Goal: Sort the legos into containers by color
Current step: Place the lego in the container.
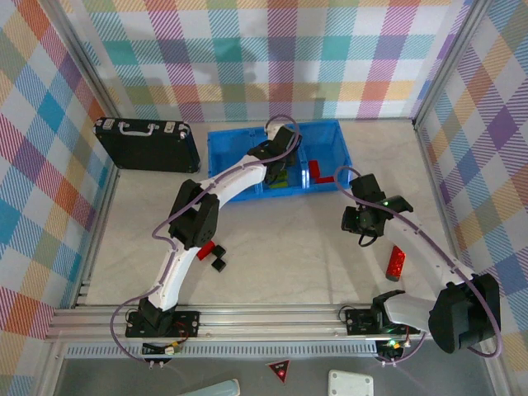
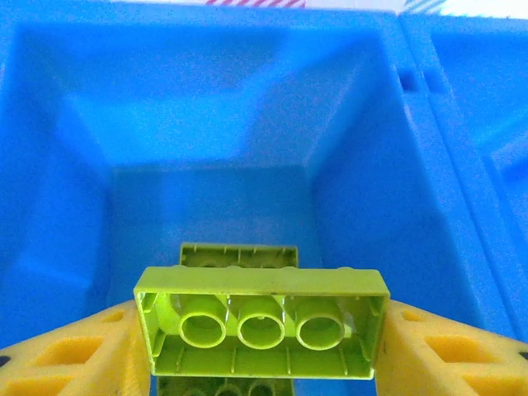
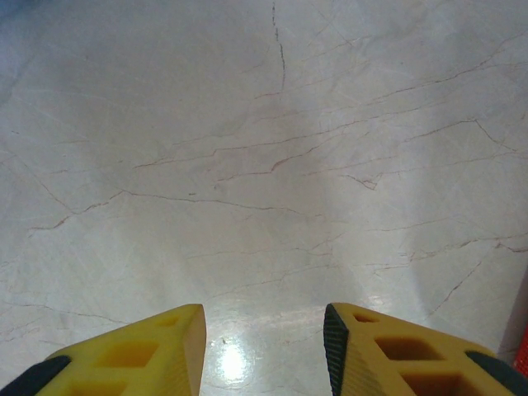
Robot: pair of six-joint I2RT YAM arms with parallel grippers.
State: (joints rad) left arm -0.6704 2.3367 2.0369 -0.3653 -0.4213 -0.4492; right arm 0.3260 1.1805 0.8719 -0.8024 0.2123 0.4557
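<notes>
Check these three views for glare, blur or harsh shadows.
Right wrist view: a bright glare spot on the pale marble-patterned tabletop between the open right claw's tips. Left wrist view: the lime-green rectangular plastic brick is sharp, the bright blue plastic bin behind slightly soft. Top external view: even light, only soft shadows.

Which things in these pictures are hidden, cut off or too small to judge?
Top view: the left arm covers the bin's middle compartment; its contents are mostly hidden.
Left wrist view: the held green lego covers part of a second green lego below.
Right wrist view: a red sliver is cut off by the right edge; unidentifiable.
</notes>
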